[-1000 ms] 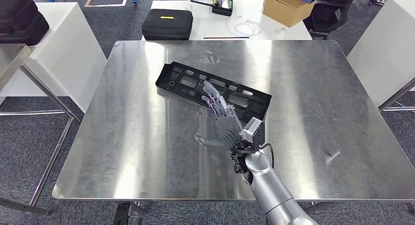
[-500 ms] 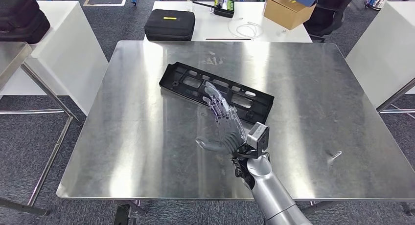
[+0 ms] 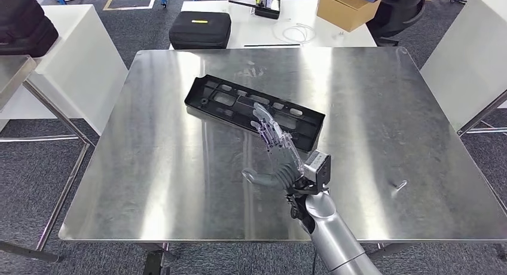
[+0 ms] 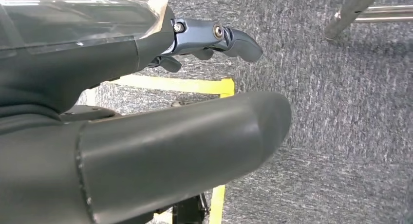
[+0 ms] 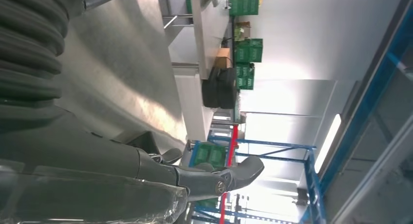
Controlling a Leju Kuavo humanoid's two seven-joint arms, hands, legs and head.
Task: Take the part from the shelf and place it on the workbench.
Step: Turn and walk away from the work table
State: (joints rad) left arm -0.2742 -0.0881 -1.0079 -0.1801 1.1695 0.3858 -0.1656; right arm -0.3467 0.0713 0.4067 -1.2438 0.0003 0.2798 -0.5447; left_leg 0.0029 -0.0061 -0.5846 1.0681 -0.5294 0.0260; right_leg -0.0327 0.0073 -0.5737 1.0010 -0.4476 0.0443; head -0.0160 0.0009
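The long black plastic part [image 3: 254, 111] lies slantwise on the shiny metal workbench [image 3: 149, 167], just beyond the empty, spread right hand [image 3: 278, 158].

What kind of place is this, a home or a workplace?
Most likely a workplace, such as a workshop or a factory test area. A steel workbench holds a black plastic part, blue racks carry green crates, and yellow line tape marks the floor.

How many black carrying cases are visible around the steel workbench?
2. One black case with a yellow label lies on the white table beyond the workbench; another black case sits on the white table at far left, partly cropped.
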